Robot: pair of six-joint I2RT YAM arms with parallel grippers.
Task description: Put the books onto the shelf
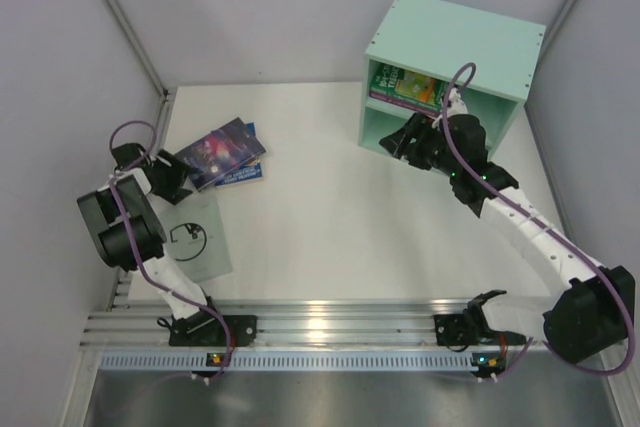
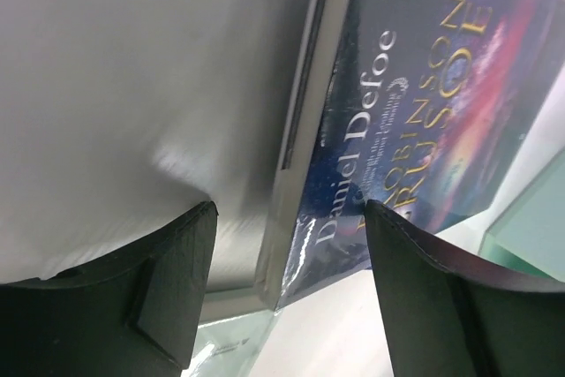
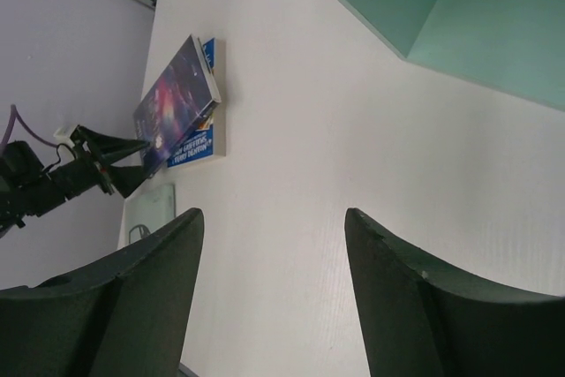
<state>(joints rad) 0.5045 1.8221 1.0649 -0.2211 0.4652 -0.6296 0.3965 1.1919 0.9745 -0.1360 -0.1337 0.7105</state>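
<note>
The white table [image 1: 320, 217] carries the mint-green shelf [image 1: 455, 42] at its far right corner, with books [image 1: 408, 87] in the upper compartment. The right arm [image 1: 520, 217] stretches out high over the table, short of the shelf. The right gripper [image 3: 272, 218] is part open and empty. The left arm [image 1: 125, 227] is folded at the table's left edge. The left gripper [image 2: 290, 209] has its jaws apart at a corner of the dark Robinson Crusoe book [image 2: 441, 103]; I cannot tell if they touch. That book lies on a blue book [image 1: 245, 175].

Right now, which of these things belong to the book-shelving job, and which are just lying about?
Job: Robinson Crusoe book; blue book under it; pale green book with a black drawing; shelved books; mint-green shelf.
Lying about: nothing.
</note>
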